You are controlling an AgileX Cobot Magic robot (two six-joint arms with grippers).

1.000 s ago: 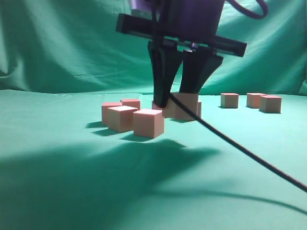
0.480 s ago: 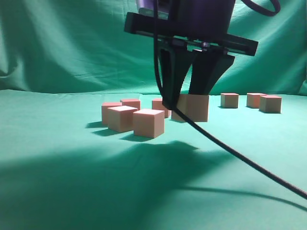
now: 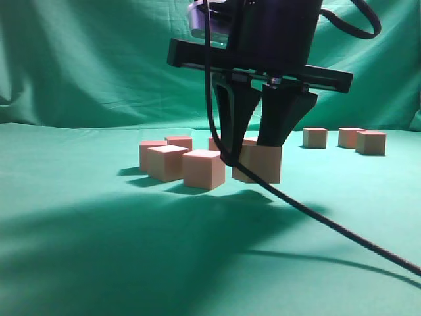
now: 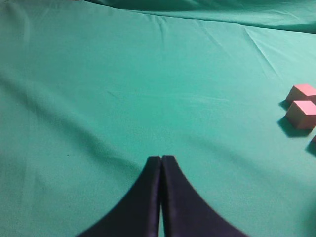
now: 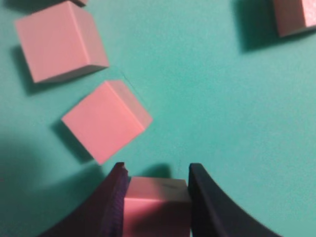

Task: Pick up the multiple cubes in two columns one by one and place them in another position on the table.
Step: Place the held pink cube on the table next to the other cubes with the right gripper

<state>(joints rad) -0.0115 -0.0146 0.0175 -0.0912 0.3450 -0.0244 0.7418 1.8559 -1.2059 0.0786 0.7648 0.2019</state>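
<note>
My right gripper (image 3: 255, 157) is shut on a pinkish-red cube (image 3: 258, 164) and holds it low over the green table (image 3: 99, 250), just right of a cluster of cubes. In the right wrist view the held cube (image 5: 157, 205) sits between the fingers of the right gripper (image 5: 157, 170), with two loose cubes (image 5: 106, 120) (image 5: 60, 40) ahead on the left and one (image 5: 295, 15) at the top right. My left gripper (image 4: 161, 158) is shut and empty over bare cloth, with two cubes (image 4: 302, 113) (image 4: 302, 92) far to its right.
Several cubes stand left of the held one, the nearest (image 3: 204, 169) close beside it. Three more cubes (image 3: 315, 137) (image 3: 350, 137) (image 3: 371, 142) stand at the back right. A black cable (image 3: 329, 227) trails from the right arm across the front right. A green backdrop (image 3: 99, 66) hangs behind.
My right gripper, with the cube in it, has come away from the far cubes toward the camera and sunk lower, close to the cloth. The loose cubes have not moved.
</note>
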